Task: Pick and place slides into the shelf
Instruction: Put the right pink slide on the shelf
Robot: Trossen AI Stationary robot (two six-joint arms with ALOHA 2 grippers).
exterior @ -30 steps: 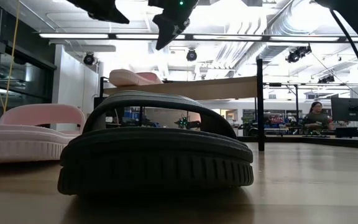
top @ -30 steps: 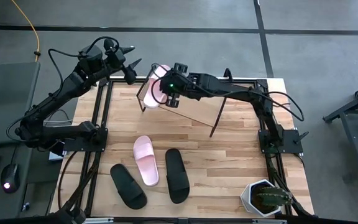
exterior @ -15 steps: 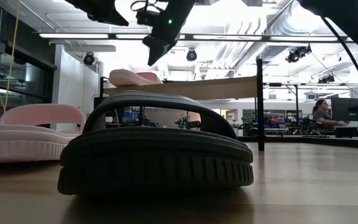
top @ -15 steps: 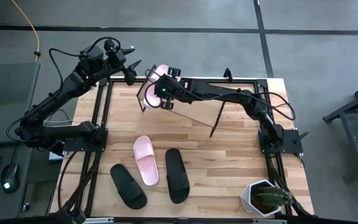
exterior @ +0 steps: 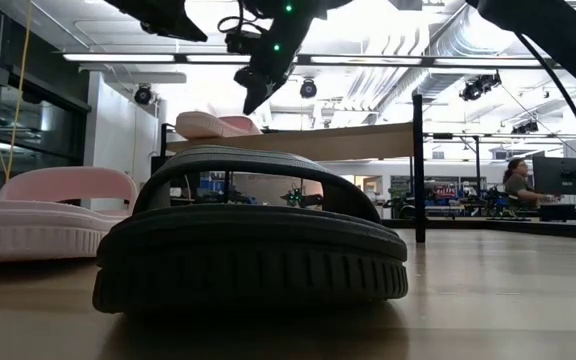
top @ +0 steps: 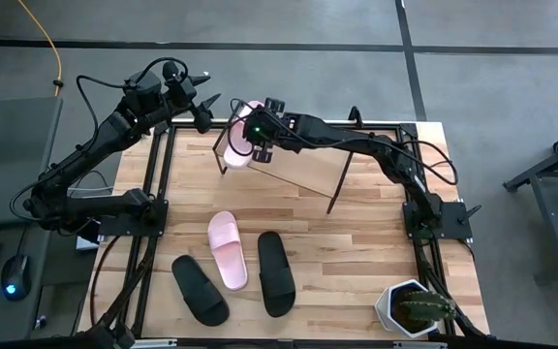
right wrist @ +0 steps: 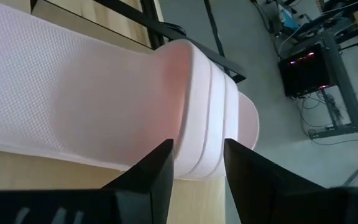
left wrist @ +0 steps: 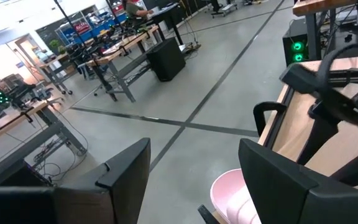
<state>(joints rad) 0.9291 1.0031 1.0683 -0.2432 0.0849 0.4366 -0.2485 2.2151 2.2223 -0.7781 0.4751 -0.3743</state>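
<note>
On slanted shelf point(top: 303, 167) — ribbed pink slide point(right wrist: 135, 106)

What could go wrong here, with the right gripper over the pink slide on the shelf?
1. The pink slide lies at the left end of the slanted shelf, its toe past the edge; a nudge from the right gripper, open just above it, might tip it off.
2. The left gripper waits open near that corner, so the arms could clash.
3. Three slides remain on the table.
</note>
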